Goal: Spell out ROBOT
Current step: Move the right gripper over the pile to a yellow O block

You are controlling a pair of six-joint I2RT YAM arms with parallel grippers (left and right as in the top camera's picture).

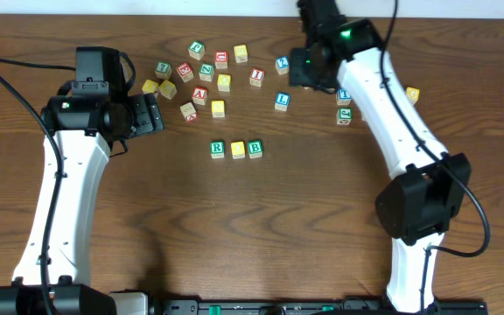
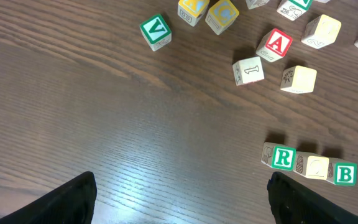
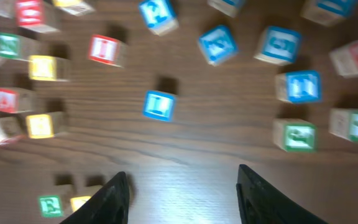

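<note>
Dark brown wood grain covers the table (image 1: 322, 219) where I work with two white arms. At its middle, three blocks stand in a straight row, each touching the next: a green R block (image 1: 217, 150), a yellow block (image 1: 237, 150) whose letter is too faint to read, and a green B block (image 1: 255, 149). I judge the word to be three letters along, with a second O and a T to come.

My left gripper (image 2: 182, 177) hovers over bare wood to the left of the row, its jaws wide apart and holding nothing. My right gripper (image 3: 182, 177) hangs above the scattered letter blocks (image 1: 224, 82) at the far side of the table, jaws also spread and empty. Its wrist picture is blurred, and the block nearest ahead of its fingers is a blue L block (image 3: 158, 105), which the word does not need.

Next I should find an O among the loose blocks, though I cannot pick one out here. Then I should close on it squarely and set it just right of the B, without nudging the row.
</note>
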